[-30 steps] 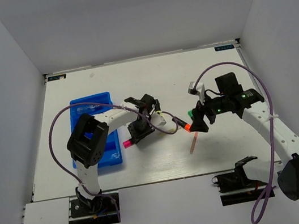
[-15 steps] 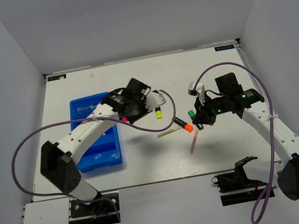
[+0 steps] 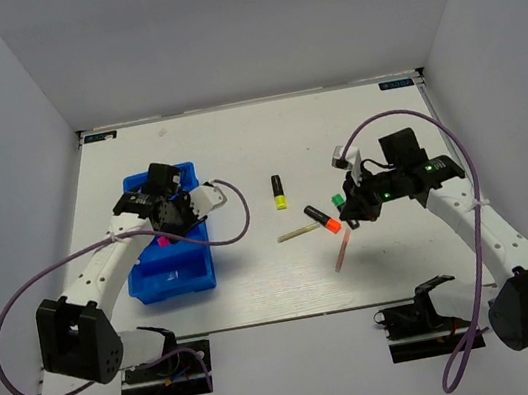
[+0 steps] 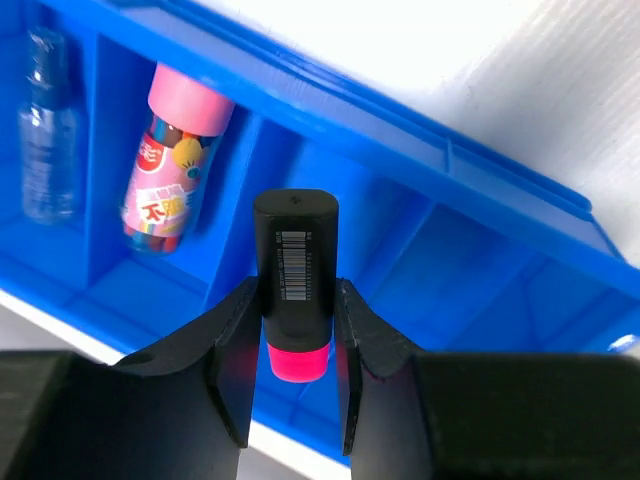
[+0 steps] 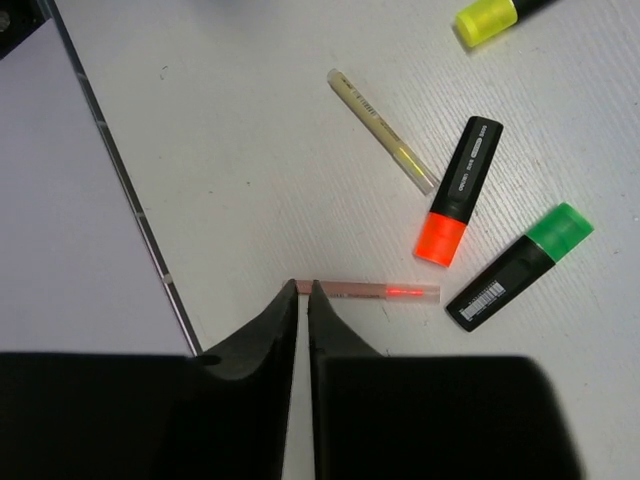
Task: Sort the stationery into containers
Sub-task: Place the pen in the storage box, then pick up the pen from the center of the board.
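My left gripper [image 4: 295,292] [image 3: 162,238] is shut on a black highlighter with a pink end [image 4: 295,262], held over the blue tray [image 3: 182,278] [image 4: 420,175]. A pink tube [image 4: 165,185] and a clear bottle [image 4: 45,130] lie in the tray's compartments. My right gripper [image 5: 303,290] [image 3: 352,220] is shut with nothing in it, above the table. Beyond its tips a pinkish stick [image 5: 385,291] [image 3: 340,254] lies flat. Near it lie an orange-ended highlighter [image 5: 458,195] [image 3: 321,218], a green-ended one [image 5: 520,268] [image 3: 337,202], a pale stick [image 5: 382,130] [image 3: 297,232] and a yellow-ended highlighter [image 5: 490,15] [image 3: 279,191].
The table's near edge [image 5: 120,170] runs just left of my right gripper's fingers. Purple cables [image 3: 234,231] loop from both arms; the left one hangs over the tray's right side. Grey walls close the table on three sides.
The left arm has swung left from the middle of the table to over the tray, carrying the pink-ended highlighter. The right gripper has closed its jaws and hardly moved.
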Action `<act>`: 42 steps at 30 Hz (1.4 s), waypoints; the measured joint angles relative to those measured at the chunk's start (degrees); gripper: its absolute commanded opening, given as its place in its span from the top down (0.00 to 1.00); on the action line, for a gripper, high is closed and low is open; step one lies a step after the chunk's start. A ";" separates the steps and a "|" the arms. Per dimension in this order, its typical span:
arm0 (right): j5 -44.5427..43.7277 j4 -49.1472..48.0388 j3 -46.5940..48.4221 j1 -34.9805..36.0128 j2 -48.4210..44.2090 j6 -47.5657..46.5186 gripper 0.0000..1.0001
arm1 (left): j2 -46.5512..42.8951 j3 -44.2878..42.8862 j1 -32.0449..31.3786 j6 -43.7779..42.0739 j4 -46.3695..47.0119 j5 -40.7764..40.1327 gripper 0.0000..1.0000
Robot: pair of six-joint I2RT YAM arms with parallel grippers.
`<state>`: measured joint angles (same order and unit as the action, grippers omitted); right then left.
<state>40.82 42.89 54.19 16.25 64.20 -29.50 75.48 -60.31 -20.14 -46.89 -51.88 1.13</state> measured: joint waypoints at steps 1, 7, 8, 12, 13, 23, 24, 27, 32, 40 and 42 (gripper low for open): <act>0.09 0.11 0.00 -0.09 0.00 -0.02 0.79 | -0.07 0.39 1.20 -0.39 0.02 1.49 1.00; 0.39 0.46 0.00 -0.46 0.04 -0.22 0.40 | -1.25 7.56 5.16 -1.62 5.53 5.55 1.00; 0.50 0.52 0.00 -0.48 0.09 -0.37 0.38 | -1.09 8.37 5.38 -1.79 6.23 5.68 1.00; 0.55 0.63 0.00 -0.55 0.68 -0.59 0.35 | -0.44 8.85 5.99 -1.38 9.27 6.12 0.70; 0.55 0.68 0.00 -0.61 0.79 -0.59 0.35 | -0.15 8.85 6.19 -0.98 9.97 6.12 0.44; -0.35 0.17 0.00 -1.14 2.29 0.92 0.61 | -0.87 8.85 8.04 4.33 15.26 3.54 0.56; -1.05 -0.31 0.00 -1.14 2.67 1.81 0.88 | -1.44 8.79 8.07 5.62 15.47 3.15 0.75; -4.63 -2.40 0.00 -1.07 4.35 5.84 0.91 | -3.82 7.28 7.39 10.14 15.47 2.05 1.00; -14.12 -6.97 -0.02 -0.09 8.24 10.80 0.59 | -4.15 -2.05 -4.70 24.06 15.76 -1.55 0.53; -31.06 -10.99 4.42 3.04 23.21 14.21 0.51 | 16.31 -22.99 -13.16 57.44 16.79 -7.28 0.35; -34.05 -11.89 6.23 3.30 26.99 14.93 0.48 | 21.22 -24.35 -13.38 63.47 16.61 -8.28 0.35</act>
<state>6.76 31.00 60.42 19.55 91.20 -14.57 96.71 -84.66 -33.52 16.58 -35.27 -7.16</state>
